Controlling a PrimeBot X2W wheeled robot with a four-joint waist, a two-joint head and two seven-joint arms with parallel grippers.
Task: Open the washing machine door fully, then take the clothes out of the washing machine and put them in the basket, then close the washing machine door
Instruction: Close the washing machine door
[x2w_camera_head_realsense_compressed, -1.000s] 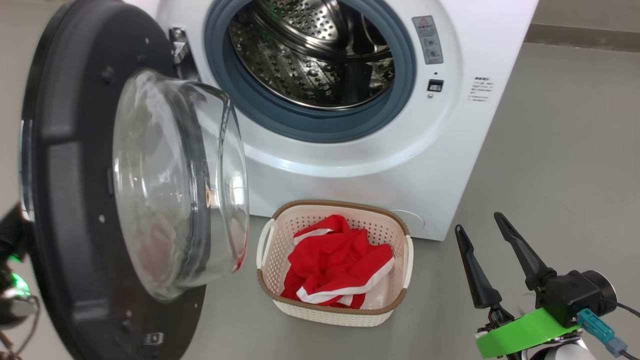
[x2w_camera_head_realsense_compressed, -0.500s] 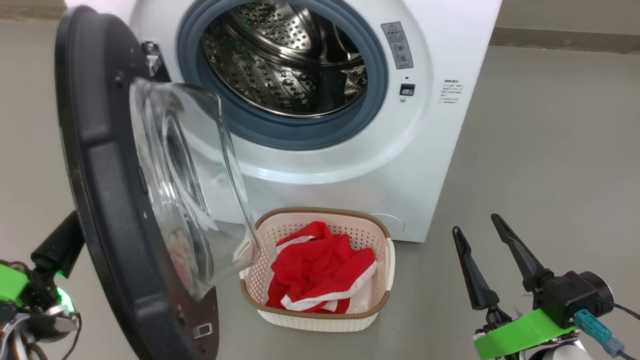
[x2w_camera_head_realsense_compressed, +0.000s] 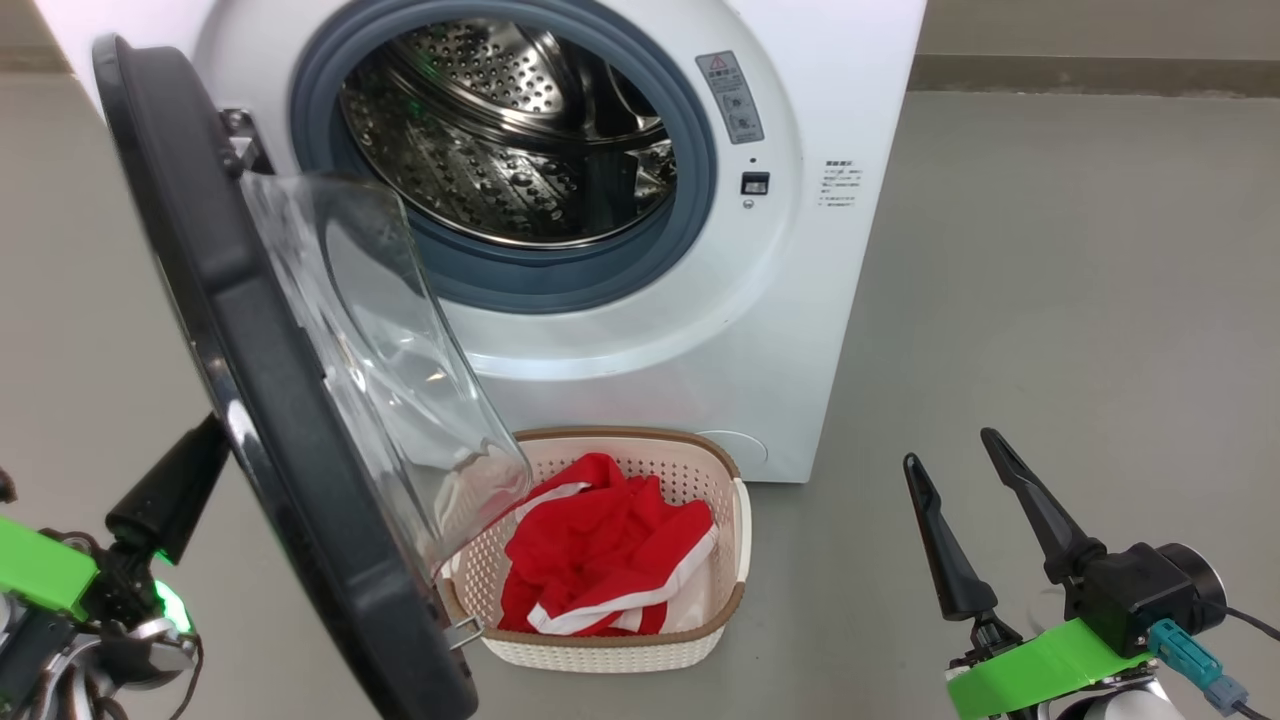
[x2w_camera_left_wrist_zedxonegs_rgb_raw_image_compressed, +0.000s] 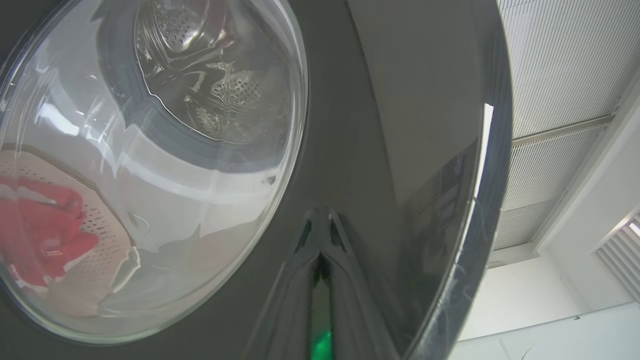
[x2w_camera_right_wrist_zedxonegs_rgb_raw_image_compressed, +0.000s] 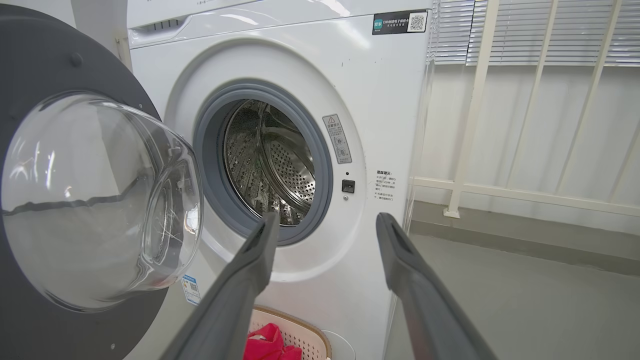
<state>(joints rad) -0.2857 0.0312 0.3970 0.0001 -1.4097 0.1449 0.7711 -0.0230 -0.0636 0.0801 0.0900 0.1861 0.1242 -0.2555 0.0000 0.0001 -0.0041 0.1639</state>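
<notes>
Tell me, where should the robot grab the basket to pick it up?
Probably the white side handle on the right of the basket, coming from the right with the open right gripper. It sticks out free there, while the washing machine door overhangs the left side.

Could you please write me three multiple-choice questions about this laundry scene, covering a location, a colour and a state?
1. Where is the basket relative to the washing machine?
A) on top of it
B) on the floor in front of it
C) behind it

2. What colour are most of the clothes in the basket?
A) blue
B) red
C) green

3. How is the right end effector?
A) open, holding nothing
B) shut on the clothes
C) shut on the basket

Answers:
1 B, it stands on the grey floor at the machine's front.
2 B, the fabric is red with white trim.
3 A, its fingers stand apart with nothing between them.
</notes>
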